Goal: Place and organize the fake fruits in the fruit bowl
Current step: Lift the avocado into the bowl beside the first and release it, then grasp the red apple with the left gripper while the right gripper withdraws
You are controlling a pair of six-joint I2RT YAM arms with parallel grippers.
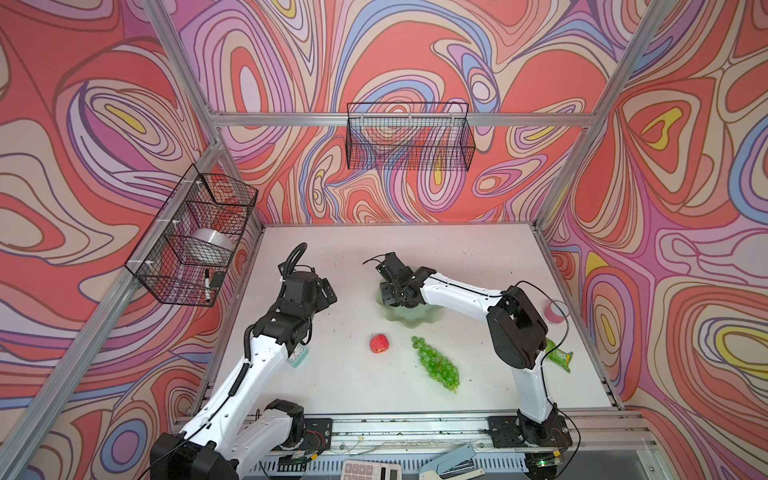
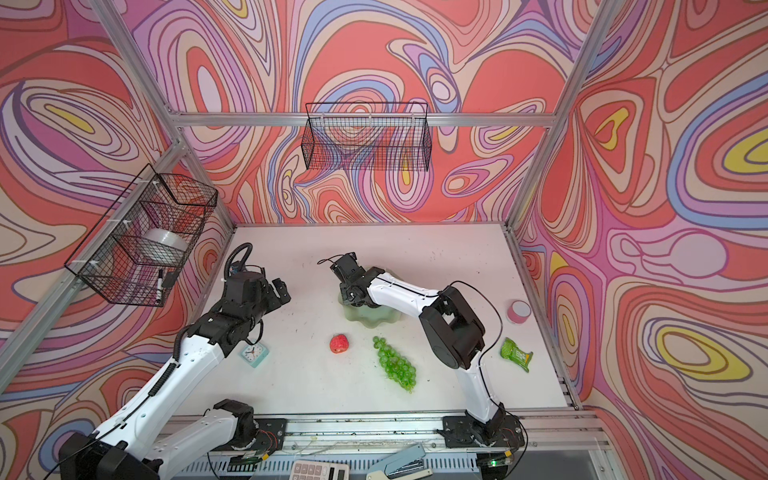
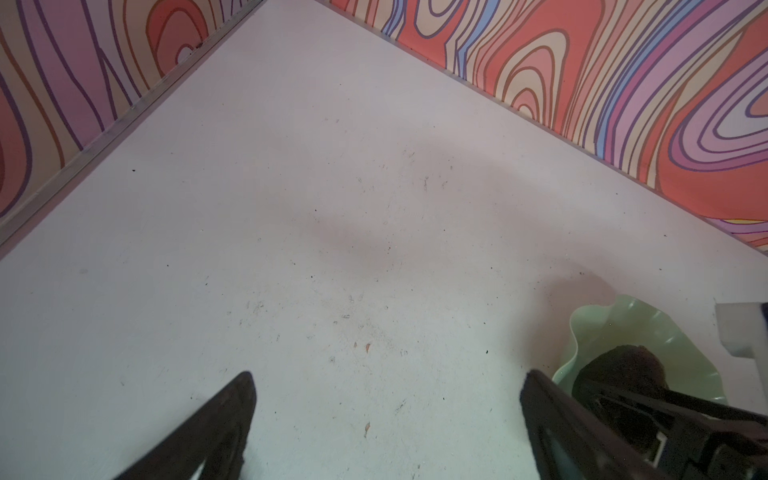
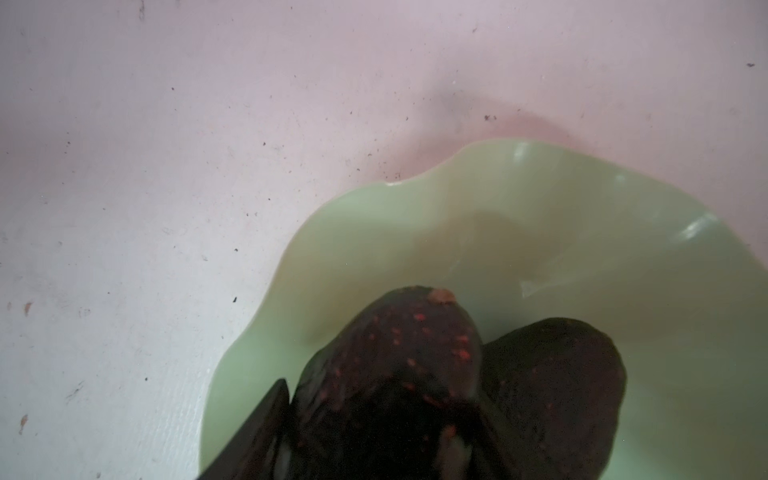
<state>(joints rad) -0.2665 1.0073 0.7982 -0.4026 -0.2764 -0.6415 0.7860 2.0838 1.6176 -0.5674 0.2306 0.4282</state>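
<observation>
Right jaws in the bowl (image 1: 419, 318)
They pinched an avocado (image 4: 390, 365) beside the second avocado (image 4: 557, 374); left jaws hung spread; strawberry (image 1: 380, 343) and grapes (image 1: 438, 363) lay nearer on the desk (image 1: 478, 266).

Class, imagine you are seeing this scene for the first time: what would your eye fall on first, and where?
The swirling red, pink and purple walls dominate. Mid-table, the right gripper reaches into the mint fruit bowl, its fingers around a dark avocado. Nearer the front lie a red strawberry and green grapes.
</observation>
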